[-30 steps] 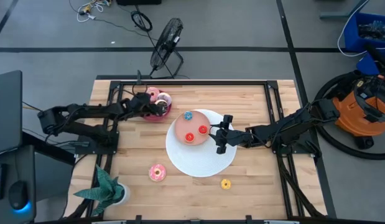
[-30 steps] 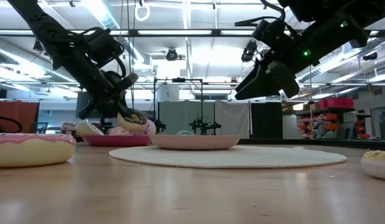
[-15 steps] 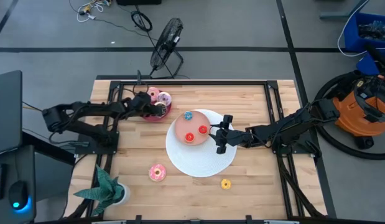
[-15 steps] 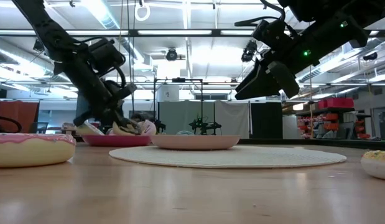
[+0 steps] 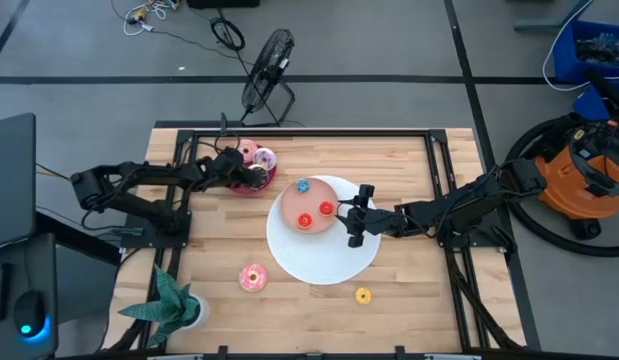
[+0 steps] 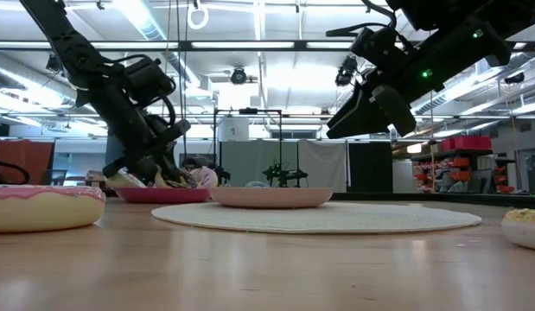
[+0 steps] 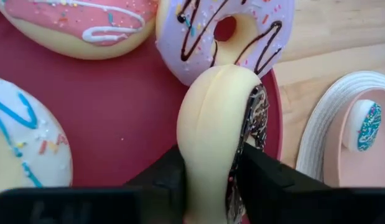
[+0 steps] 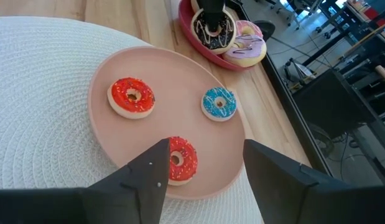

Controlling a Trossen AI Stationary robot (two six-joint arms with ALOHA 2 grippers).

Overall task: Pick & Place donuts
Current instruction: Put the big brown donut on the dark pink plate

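1. Nearest, on bare wood just in front of the white disc (image 5: 329, 265): yellow donut (image 5: 362, 295), tiny, not yet collected.
2. To the front left of the disc, also on bare wood: pink donut (image 5: 253, 277), large, likewise waiting. Potted plant (image 5: 174, 300) farther left of it.
3. Sitting on the disc, toward its far left part: salmon plate (image 8: 111, 146) with 3 tiny donuts, 2 red donuts (image 8: 132, 97) and 1 blue donut (image 8: 219, 104). Looks sorted.
4. Hovering over the disc beside that plate: right gripper (image 8: 204, 149), fingers partly open, holding nothing.
5. Just beyond the disc's far left edge: crimson plate (image 7: 117, 124) with 4 large donuts. Second pink donut (image 7: 80, 25), purple donut (image 7: 242, 31) and white donut (image 7: 18, 149) lying flat.
6. On that same plate: chocolate donut (image 7: 217, 149) standing on edge, pinched between the fingers of the left gripper (image 5: 239, 170). Appears to be set down but not let go.
7. Judged progress: 7 of 9 on plates, 1 of those awaiting release, 2 left on the table in front of the disc.
8. Farthest, on the floor beyond the disc and table: small fan (image 5: 267, 70).
9. No brand, label or writing readable anywhere.
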